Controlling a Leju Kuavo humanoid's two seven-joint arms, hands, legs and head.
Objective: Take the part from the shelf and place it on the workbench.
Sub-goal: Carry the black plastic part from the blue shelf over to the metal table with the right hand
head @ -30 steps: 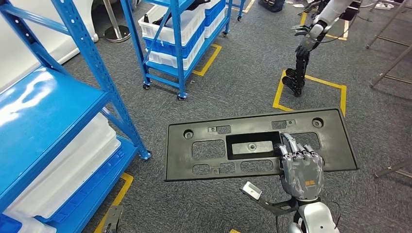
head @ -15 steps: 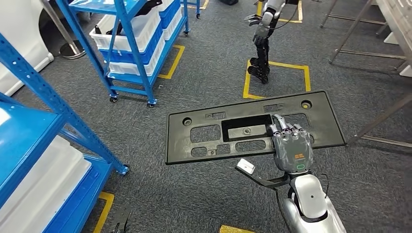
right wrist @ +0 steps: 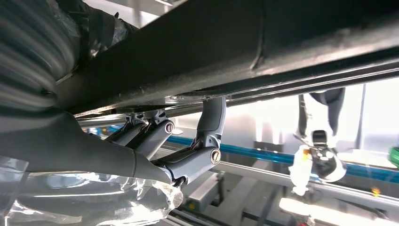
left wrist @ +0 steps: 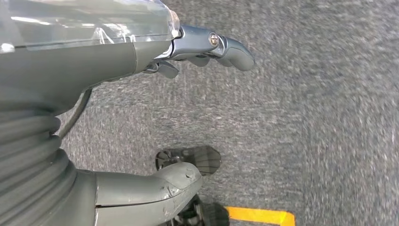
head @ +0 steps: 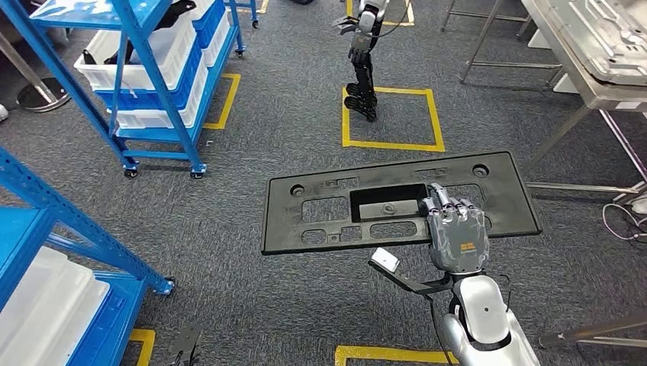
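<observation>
Part (head: 397, 202) gripped flat by right hand (head: 456, 238).

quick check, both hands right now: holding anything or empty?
Left hand: open, fingers apart over the carpet, holding nothing.
Right hand: holds the black plastic part by its edge.

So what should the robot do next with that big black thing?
Probably keep turning toward the metal workbench at the upper right. The right hand holds the black part flat over the carpet, not above the bench.
</observation>
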